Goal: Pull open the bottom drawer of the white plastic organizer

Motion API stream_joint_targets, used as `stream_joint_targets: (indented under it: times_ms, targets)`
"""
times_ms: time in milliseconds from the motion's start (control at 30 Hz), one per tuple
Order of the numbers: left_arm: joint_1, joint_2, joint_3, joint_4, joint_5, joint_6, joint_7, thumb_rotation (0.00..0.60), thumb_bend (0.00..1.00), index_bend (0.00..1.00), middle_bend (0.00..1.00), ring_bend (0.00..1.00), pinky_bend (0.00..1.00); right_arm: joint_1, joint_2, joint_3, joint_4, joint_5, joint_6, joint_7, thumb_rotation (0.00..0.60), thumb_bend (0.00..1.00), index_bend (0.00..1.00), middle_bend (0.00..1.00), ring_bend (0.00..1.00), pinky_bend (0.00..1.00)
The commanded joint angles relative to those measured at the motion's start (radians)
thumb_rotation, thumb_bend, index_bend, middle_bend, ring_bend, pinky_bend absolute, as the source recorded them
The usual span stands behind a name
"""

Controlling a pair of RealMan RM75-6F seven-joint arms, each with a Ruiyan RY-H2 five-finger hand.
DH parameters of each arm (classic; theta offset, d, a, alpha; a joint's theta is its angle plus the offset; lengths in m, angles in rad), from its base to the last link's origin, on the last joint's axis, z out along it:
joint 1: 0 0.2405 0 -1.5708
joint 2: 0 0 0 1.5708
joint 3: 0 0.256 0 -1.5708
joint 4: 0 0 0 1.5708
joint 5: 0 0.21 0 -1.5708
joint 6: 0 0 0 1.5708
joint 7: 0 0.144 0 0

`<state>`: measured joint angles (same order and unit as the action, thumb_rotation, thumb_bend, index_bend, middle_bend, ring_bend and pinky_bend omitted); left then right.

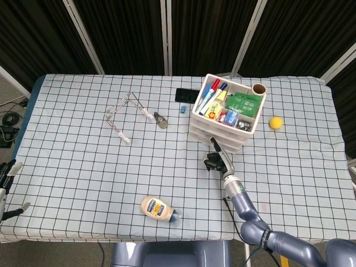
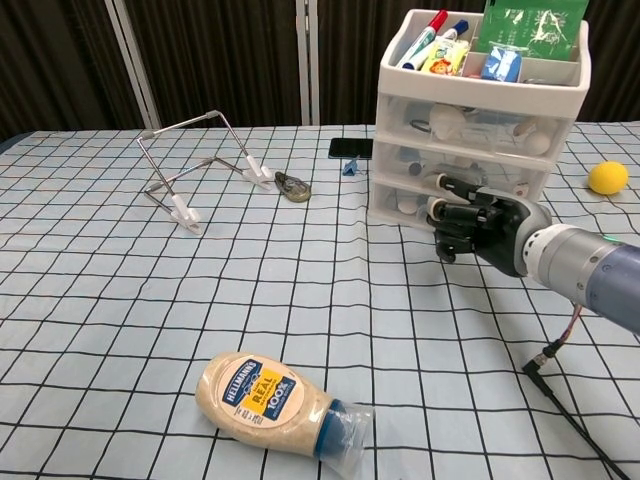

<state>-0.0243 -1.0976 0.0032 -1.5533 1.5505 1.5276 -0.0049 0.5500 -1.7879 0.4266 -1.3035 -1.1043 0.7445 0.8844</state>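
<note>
Step in hand: engaging the bottom drawer (image 2: 420,205) of the white plastic organizer (image 1: 225,119), which stands toward the far right part of the table (image 1: 83,167), short of the far edge.

Right hand (image 2: 478,228) is at the organizer's front face, low, at bottom-drawer level. Fingers (image 2: 452,213) are curled against the drawer front. Whether they actually hook a handle or lip cannot be told; the contact is hidden behind the hand in chest view and too small in head view.

Drawer front looks flush with those above, so judged not yet open.

Left hand (image 1: 8,183) is at the near left edge of the table, fingers apart, holding nothing.

Next move calls for a straight pull toward the near edge. Risk: the light organizer slides with the hand instead of the drawer opening.
</note>
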Motion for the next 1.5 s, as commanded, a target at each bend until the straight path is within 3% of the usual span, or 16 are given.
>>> stream_joint_targets:
  times_ms: [33,467,1367,1500]
  targets:
    - [0.000,0.000,0.000,0.000,0.001,0.000,0.001,0.600,0.00,0.00,0.00,0.00,0.00,-0.003,0.002,-0.006,-0.003,-0.002,-0.006,0.006,0.600,0.58,0.14,0.93,0.92,0.79]
    - [0.002,0.002,0.003,-0.003,0.003,0.003,0.003,0.600,0.00,0.00,0.00,0.00,0.00,-0.012,0.006,-0.037,-0.028,-0.024,-0.016,0.011,0.600,0.58,0.14,0.93,0.92,0.79]
    - [0.010,0.004,0.010,-0.010,0.024,0.026,0.009,0.600,0.00,0.00,0.00,0.00,0.00,-0.093,0.077,-0.158,-0.170,-0.157,0.062,0.049,0.600,0.58,0.14,0.93,0.92,0.79]
    - [0.013,0.004,0.010,-0.010,0.026,0.031,0.008,0.600,0.00,0.00,0.00,0.00,0.00,-0.115,0.093,-0.189,-0.196,-0.209,0.116,0.033,0.600,0.56,0.14,0.92,0.92,0.79]
